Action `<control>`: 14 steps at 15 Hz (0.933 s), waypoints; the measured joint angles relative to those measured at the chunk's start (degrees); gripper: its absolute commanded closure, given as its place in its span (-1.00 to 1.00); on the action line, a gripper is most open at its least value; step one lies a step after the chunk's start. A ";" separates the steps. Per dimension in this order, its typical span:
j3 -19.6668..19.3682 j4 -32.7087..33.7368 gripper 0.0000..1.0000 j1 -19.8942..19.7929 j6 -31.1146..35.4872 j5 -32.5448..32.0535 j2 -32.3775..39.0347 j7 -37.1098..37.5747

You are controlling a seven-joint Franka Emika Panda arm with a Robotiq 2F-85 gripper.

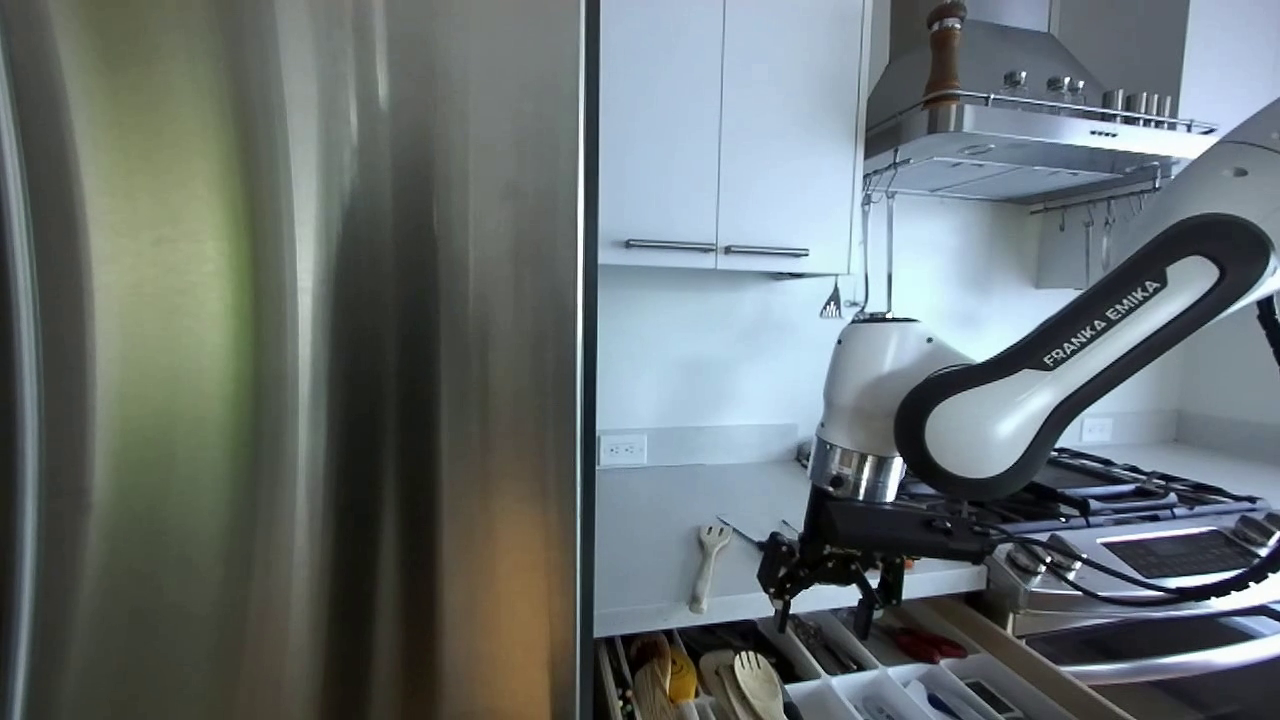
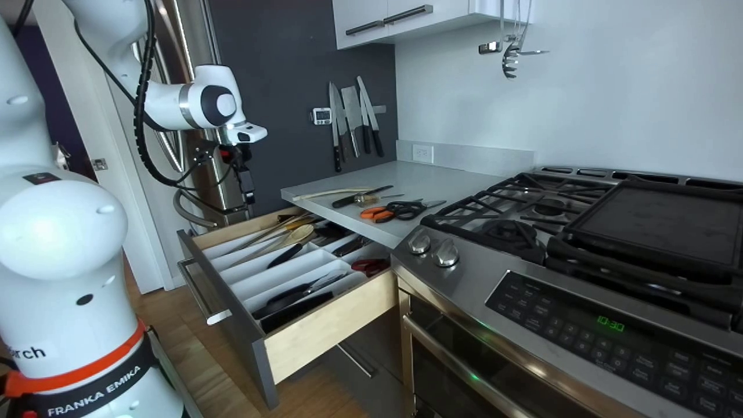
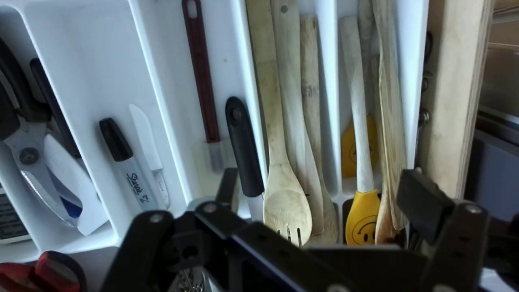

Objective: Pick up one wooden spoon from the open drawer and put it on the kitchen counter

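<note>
The open drawer [image 2: 331, 331] holds a white divided tray. A slotted wooden spoon [image 3: 287, 207] lies on top of other wooden utensils [image 3: 310, 101] in one compartment; its head also shows in an exterior view [image 1: 758, 685]. A yellow smiley-face utensil with a pale handle [image 3: 362, 219] and more wooden utensils lie in the compartment beside it. My gripper [image 3: 324, 198] is open and empty, above the drawer, its fingers apart on either side of both compartments in the wrist view. It also shows in an exterior view [image 1: 823, 620]. The counter [image 1: 645, 550] is behind the drawer.
A wooden fork [image 1: 708, 570] lies on the counter. Orange-handled scissors [image 2: 380, 214], black scissors [image 2: 406, 209] and a black-handled knife [image 2: 345, 201] lie there too. The stove [image 2: 511, 232] adjoins the counter. The fridge [image 1: 300, 360] stands beside it. Red-handled scissors [image 3: 56, 271] are in the drawer.
</note>
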 measured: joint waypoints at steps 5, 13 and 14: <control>-0.79 2.20 -1.00 1.47 1.48 -2.55 4.83 0.72; -8.05 6.25 -1.00 6.10 11.25 -13.21 19.36 5.94; -9.09 6.69 -1.00 6.79 12.53 -13.21 20.95 5.94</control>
